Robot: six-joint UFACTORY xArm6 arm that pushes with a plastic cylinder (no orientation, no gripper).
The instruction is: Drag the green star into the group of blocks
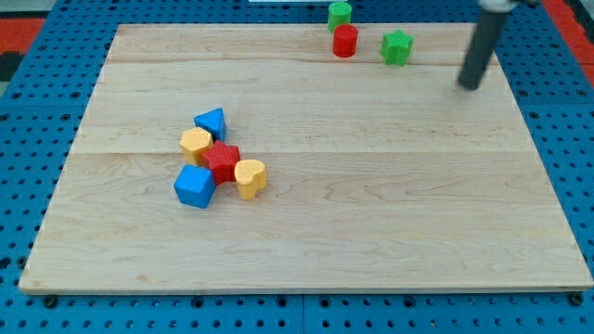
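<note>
no readable text, no labels, no numbers, no signs anywhere

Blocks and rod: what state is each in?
Green star: alone, near top edge.
Red cylinder: upright, beside green block.
Group: five blocks, bunched together.
My tip: right of the star, touching nothing.

Near the board's top edge, right of centre, I see three blocks: the green star, the red cylinder just to its left, the other green block above that at the edge. My tip sits right of and below the star, apart. Left of centre, five touch: blue triangle topmost, yellow block, red star in the middle, yellow heart right, blue cube lowest.
</note>
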